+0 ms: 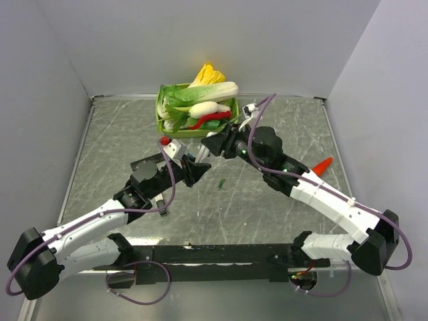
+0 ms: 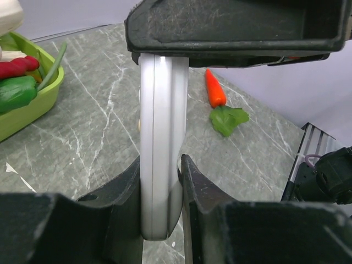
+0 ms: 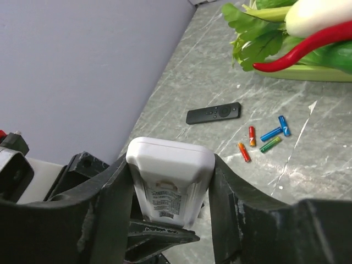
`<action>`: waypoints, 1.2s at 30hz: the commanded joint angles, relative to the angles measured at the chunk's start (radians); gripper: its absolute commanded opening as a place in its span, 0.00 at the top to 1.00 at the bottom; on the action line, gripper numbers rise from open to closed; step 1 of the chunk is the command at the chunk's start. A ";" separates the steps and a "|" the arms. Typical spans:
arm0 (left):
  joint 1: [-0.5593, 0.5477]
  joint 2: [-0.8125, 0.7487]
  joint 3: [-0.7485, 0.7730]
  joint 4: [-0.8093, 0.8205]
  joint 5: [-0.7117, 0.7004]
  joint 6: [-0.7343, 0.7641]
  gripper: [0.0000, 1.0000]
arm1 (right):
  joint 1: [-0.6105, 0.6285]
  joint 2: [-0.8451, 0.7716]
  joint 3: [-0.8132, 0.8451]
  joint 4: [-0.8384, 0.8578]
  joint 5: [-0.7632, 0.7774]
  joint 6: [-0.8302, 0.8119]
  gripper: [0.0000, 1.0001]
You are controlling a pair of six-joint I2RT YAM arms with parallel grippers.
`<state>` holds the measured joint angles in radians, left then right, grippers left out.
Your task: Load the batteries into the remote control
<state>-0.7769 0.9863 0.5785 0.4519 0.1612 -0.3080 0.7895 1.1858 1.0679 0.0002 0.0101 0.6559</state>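
Left end effector (image 2: pixel 160 184) clamps the white remote (image 2: pixel 159 110) edgewise; right end effector (image 3: pixel 170 165) brackets its end, grip unclear; batteries (image 3: pixel 264 140) look light, slippery, roll-prone; best pinched mid-length.

Marbled table (image 1: pixel 267 214) holds batteries (image 3: pixel 270 134), black remote (image 3: pixel 213 113), carrot (image 2: pixel 214 88) (orange).

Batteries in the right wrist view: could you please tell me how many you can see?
5, clustered on the table right of the black remote: two blue batteries, a green one, two red-orange ones. Others may lie hidden.
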 commanded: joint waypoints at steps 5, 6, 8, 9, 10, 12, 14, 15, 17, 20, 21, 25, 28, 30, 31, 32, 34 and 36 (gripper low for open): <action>-0.009 0.008 0.052 -0.024 0.047 0.015 0.48 | 0.007 -0.031 0.070 0.008 -0.090 -0.147 1.00; -0.009 0.012 0.057 -0.036 0.049 0.024 0.44 | 0.007 -0.032 0.078 0.004 -0.093 -0.156 1.00; -0.009 0.020 0.076 -0.079 0.052 0.035 0.35 | 0.007 -0.031 0.089 -0.021 -0.113 -0.183 1.00; -0.009 0.028 0.084 -0.091 0.054 0.044 0.34 | 0.008 -0.031 0.095 -0.028 -0.114 -0.188 1.00; -0.009 0.031 0.090 -0.110 0.054 0.049 0.32 | 0.007 -0.031 0.095 -0.029 -0.116 -0.194 1.00; -0.009 0.038 0.103 -0.120 0.054 0.058 0.31 | 0.008 -0.032 0.099 -0.031 -0.124 -0.203 1.00; -0.009 0.041 0.106 -0.127 0.038 0.060 0.31 | 0.013 -0.022 0.110 -0.055 -0.125 -0.222 1.00; -0.009 0.041 0.106 -0.125 0.037 0.061 0.31 | 0.016 -0.018 0.125 -0.065 -0.127 -0.231 1.00; -0.009 0.041 0.112 -0.133 0.024 0.060 0.32 | 0.020 -0.009 0.139 -0.092 -0.134 -0.252 1.00; -0.009 0.043 0.119 -0.143 0.012 0.061 0.34 | 0.027 -0.002 0.153 -0.117 -0.122 -0.269 1.00; -0.010 0.038 0.118 -0.142 0.012 0.060 0.35 | 0.030 0.001 0.158 -0.123 -0.114 -0.271 1.00; -0.010 0.031 0.107 -0.122 0.014 0.043 0.39 | 0.040 0.011 0.175 -0.144 -0.076 -0.285 1.00; -0.010 0.026 0.100 -0.102 0.015 0.024 0.41 | 0.057 0.023 0.190 -0.164 -0.053 -0.291 1.00; -0.010 0.025 0.099 -0.093 0.018 0.010 0.43 | 0.069 0.032 0.198 -0.172 -0.035 -0.294 1.00; -0.010 0.023 0.098 -0.085 0.020 0.007 0.43 | 0.074 0.035 0.201 -0.175 -0.029 -0.294 1.00; -0.012 0.023 0.098 -0.084 0.020 0.001 0.47 | 0.077 0.040 0.204 -0.178 -0.018 -0.294 1.00; -0.012 0.023 0.099 -0.079 0.024 0.000 0.52 | 0.088 0.044 0.210 -0.184 -0.012 -0.295 1.00; -0.012 0.026 0.101 -0.084 0.027 0.000 0.60 | 0.093 0.047 0.211 -0.186 0.017 -0.292 1.00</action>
<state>-0.7856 1.0271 0.6548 0.3141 0.1871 -0.2935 0.8642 1.2346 1.2213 -0.1841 -0.0261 0.3725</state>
